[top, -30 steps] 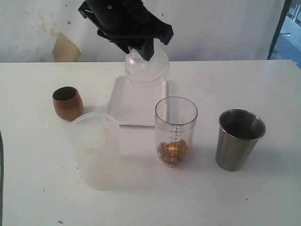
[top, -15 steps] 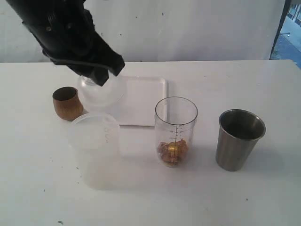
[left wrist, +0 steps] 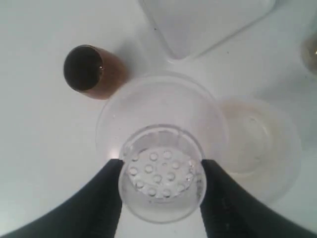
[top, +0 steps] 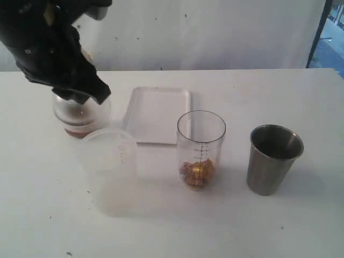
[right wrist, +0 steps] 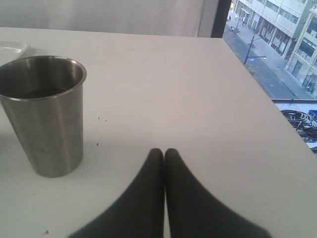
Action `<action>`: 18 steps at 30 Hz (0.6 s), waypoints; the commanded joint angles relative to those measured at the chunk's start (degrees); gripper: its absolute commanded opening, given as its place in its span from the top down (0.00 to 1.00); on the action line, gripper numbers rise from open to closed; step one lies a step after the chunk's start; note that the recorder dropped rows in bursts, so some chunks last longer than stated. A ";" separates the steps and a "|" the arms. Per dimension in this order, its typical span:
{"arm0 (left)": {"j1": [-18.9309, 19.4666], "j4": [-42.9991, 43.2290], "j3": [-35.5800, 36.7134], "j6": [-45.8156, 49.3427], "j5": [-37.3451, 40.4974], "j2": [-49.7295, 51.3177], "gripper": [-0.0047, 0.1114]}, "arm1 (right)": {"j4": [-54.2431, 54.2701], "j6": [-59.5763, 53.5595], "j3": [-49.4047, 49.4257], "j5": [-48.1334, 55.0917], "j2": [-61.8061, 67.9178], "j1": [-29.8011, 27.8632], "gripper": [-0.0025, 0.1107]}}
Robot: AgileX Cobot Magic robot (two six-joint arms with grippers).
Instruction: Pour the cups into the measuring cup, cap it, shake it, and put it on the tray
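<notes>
Wrist footage from the left arm settles what the exterior view blurs. The left gripper (left wrist: 161, 178) clamps a clear domed cap (left wrist: 158, 109) by its perforated neck, jaws partly spread around it. The wooden cup (left wrist: 91, 72) stands just beside, apart. In the exterior view that cap hangs at upper left, veiling the cup. Only its own wrist view shows the right gripper (right wrist: 164, 153), pressed shut on nothing near the steel tumbler (top: 274, 158). The measuring cup (top: 201, 150) stands uncapped at centre, with the tray (top: 158, 110) behind and a frosted tub (top: 107, 166) to its left. Bare table (top: 231, 226) spans the lower frame.
</notes>
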 commanded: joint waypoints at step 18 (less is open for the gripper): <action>-14.79 -24.29 12.97 6.73 -12.75 -5.98 0.96 | -0.18 -0.06 0.25 -0.34 -0.36 0.32 0.98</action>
